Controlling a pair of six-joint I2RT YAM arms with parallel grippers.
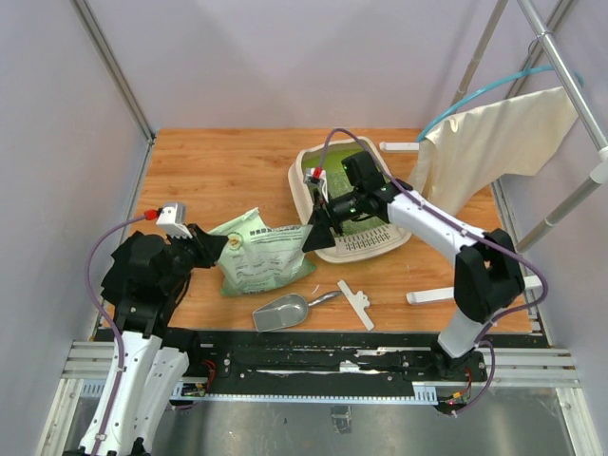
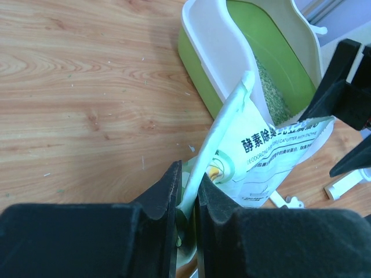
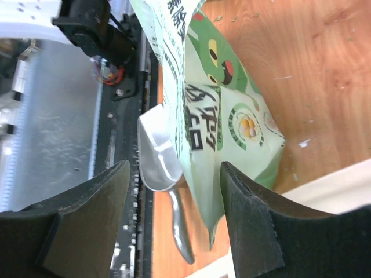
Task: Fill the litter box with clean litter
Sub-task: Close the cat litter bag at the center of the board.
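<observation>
The light green printed bag (image 1: 261, 252) lies between the arms, left of the cream litter box (image 1: 302, 180). My left gripper (image 1: 218, 245) is shut on the bag's left edge; in the left wrist view its fingers (image 2: 168, 197) pinch the folded plastic of the bag (image 2: 272, 156). The bag's open end leans toward the litter box (image 2: 211, 52), where clean litter (image 2: 269, 87) lies on the green floor. My right gripper (image 1: 316, 233) stands open at the bag's right corner. In the right wrist view the bag (image 3: 220, 127) hangs between that gripper's (image 3: 174, 214) spread fingers without touching them.
A silver metal scoop (image 1: 283, 312) lies on the wood in front of the bag, also seen as the scoop (image 3: 156, 156) in the right wrist view. White plastic pieces (image 1: 356, 304) (image 1: 472, 293) lie near the front edge. A cream cloth (image 1: 494, 142) hangs on a rack at the back right.
</observation>
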